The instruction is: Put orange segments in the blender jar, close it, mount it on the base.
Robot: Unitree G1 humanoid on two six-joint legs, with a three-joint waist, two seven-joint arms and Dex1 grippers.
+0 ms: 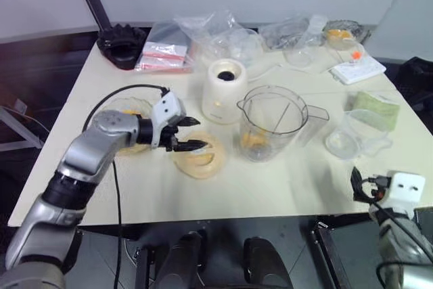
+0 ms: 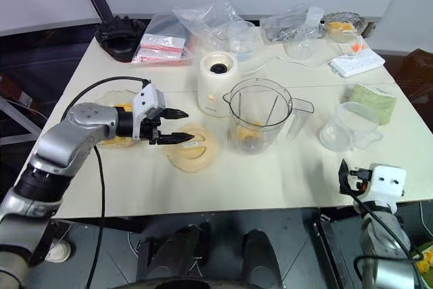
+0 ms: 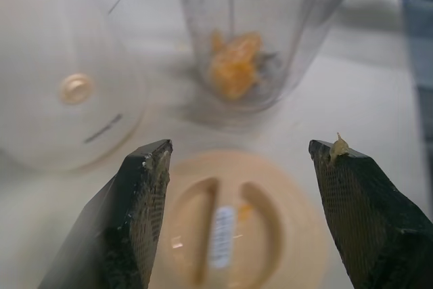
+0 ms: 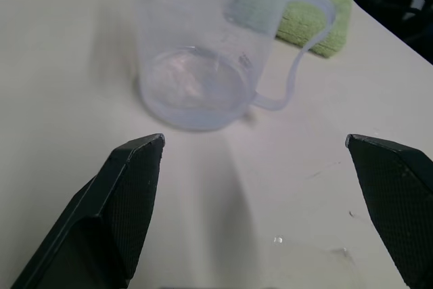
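with orange segments (image 3: 233, 69) already lying in the blender jar (image 1: 270, 123) beside the base (image 1: 225, 91), the closing step is judged in hand: the left gripper (image 1: 189, 133), fingers wide and empty, is poised over the lid (image 1: 199, 157) left of the jar, to be grasped next, while the right gripper (image 4: 260, 187) is held wide and empty.

Cream table (image 1: 284, 187) is pretty cluttered: base (image 1: 224, 90) center, blender jar (image 1: 270, 121) right beside it, round lid (image 1: 198, 156) lower left. Small clear cup (image 1: 357, 133) and green cloth (image 1: 373, 108) right, plastic bags (image 1: 203, 38) up top, maybe a power strip (image 1: 358, 68) upper right.
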